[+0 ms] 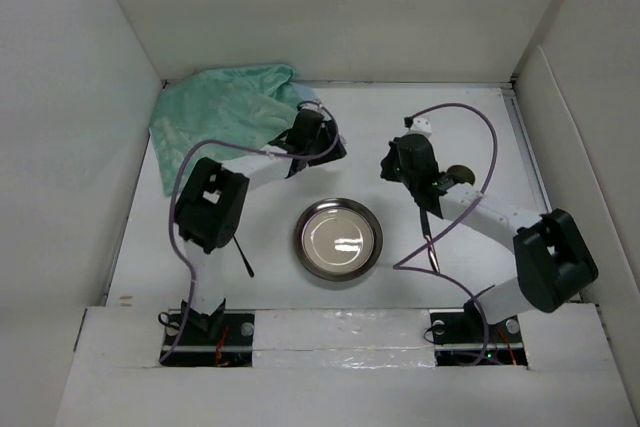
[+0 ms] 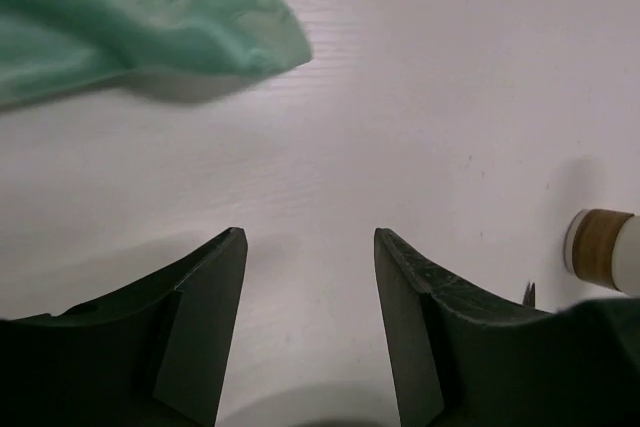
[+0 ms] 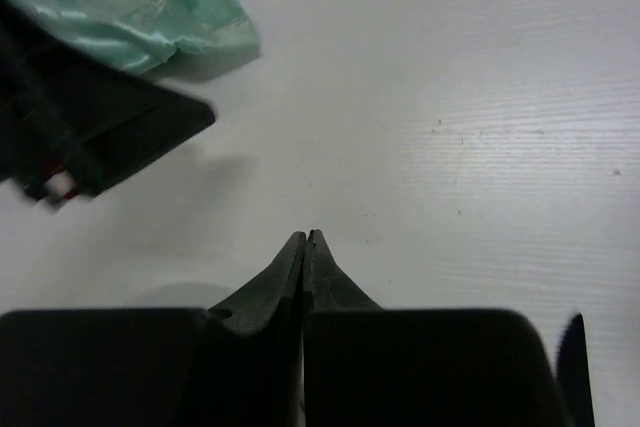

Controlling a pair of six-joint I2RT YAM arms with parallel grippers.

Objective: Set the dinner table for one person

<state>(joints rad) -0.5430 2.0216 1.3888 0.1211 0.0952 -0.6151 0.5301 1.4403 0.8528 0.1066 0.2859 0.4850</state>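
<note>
Table [image 1: 470, 107]: white surface filling the top view, with both arms over it.
Plate [image 1: 339, 238]: round metal, near middle, between the 2 arm bases; judged placed.
Cloth [image 1: 225, 107]: teal, spread loosely over the far-left part of the table, wrinkled, well apart from the plate.
Left utensil [image 1: 243, 258]: thin dark stick left of the plate, apart from it and angled; kind unclear.
Right utensil [image 1: 431, 247]: thin dark piece right of the plate, beside the right arm; kind unclear.
White item [image 2: 600, 247]: small, with a brown band, just right of the right gripper in the top view; cannot tell what it is.
Left gripper [image 2: 310, 237]: fingers wide apart, nothing between them, low over bare table beside the cloth's edge.
Right gripper [image 3: 305, 237]: fingers pressed together, nothing seen between them, over bare table far of the plate.
Done: plate down, with 2 utensils flanking it.
Left: the cloth probably needs folding, and the utensils likely need straightening. The left gripper looks placed to take the cloth.
</note>
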